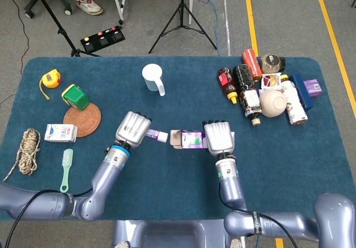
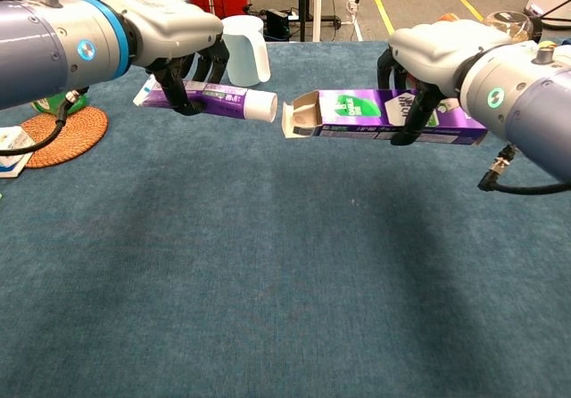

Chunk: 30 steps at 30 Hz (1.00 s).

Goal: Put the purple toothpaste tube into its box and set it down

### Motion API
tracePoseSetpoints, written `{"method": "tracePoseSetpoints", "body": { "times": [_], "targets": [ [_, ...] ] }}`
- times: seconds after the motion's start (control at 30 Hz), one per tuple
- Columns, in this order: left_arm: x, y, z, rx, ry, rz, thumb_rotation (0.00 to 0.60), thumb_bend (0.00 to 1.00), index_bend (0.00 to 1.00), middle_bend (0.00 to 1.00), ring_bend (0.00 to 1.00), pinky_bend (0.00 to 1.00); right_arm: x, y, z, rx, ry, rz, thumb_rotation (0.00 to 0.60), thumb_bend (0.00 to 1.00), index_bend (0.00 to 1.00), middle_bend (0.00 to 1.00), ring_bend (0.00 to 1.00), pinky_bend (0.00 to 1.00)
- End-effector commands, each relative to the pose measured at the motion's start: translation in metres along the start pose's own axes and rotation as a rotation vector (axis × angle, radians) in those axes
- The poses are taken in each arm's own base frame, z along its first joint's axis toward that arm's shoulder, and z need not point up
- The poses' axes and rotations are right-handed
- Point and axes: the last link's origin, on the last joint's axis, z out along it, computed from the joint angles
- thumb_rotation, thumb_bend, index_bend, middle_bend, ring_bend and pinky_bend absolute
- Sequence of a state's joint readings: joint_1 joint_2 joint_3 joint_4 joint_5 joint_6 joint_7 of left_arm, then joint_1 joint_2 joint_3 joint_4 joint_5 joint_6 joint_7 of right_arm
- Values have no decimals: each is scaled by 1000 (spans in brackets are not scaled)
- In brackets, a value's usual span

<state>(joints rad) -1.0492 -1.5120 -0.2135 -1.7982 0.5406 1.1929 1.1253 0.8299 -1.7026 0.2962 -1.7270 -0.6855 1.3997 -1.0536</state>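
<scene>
My left hand (image 1: 132, 129) (image 2: 174, 37) grips the purple toothpaste tube (image 2: 214, 100) (image 1: 156, 135) above the table, its white cap pointing right. My right hand (image 1: 218, 138) (image 2: 428, 50) holds the purple box (image 2: 384, 114) (image 1: 189, 139) level, with its open flap end facing left. The tube's cap sits just left of the box opening, a small gap between them. Both objects hang at about the same height over the blue table (image 1: 167, 175).
A white pitcher (image 1: 153, 79) stands behind the hands. Bottles and jars (image 1: 261, 89) crowd the back right. On the left lie a woven coaster (image 1: 82, 119), green box (image 1: 75, 95), yellow tape measure (image 1: 49, 80), small carton (image 1: 60, 132), green brush (image 1: 65, 169) and rope (image 1: 26, 150).
</scene>
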Motion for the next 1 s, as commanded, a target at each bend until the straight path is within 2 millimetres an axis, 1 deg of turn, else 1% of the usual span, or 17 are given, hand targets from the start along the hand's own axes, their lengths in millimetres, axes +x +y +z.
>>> {"method": "tracePoseSetpoints", "body": {
  "times": [0.03,0.27,0.3,0.63,0.8,1.0],
  "targets": [
    [0,6,2,8,-6,0,600,358,585,496,396,604,0,-2,0,0,3,0,600,492,610,700,736,768],
    [2,20,4,-2,-8,-19,600,357,585,496,396,609,0,-6,-2,2,13,-8,600,490,611,700,736,768],
    [4,25,4,-11,0,-16,600,357,585,496,396,609,-1,-7,-2,3,11,-8,600,490,611,700,736,768],
    [4,41,4,-8,15,-31,600,358,585,496,396,616,-3,-11,-4,3,9,-3,600,490,611,701,736,770],
    [4,49,4,27,59,-2,600,357,585,496,417,653,-1,-11,-3,-8,9,7,600,490,611,701,736,774],
    [3,64,1,84,83,4,600,358,585,496,435,694,-1,-10,-2,-41,-4,25,600,491,611,701,739,780]
  ]
}}
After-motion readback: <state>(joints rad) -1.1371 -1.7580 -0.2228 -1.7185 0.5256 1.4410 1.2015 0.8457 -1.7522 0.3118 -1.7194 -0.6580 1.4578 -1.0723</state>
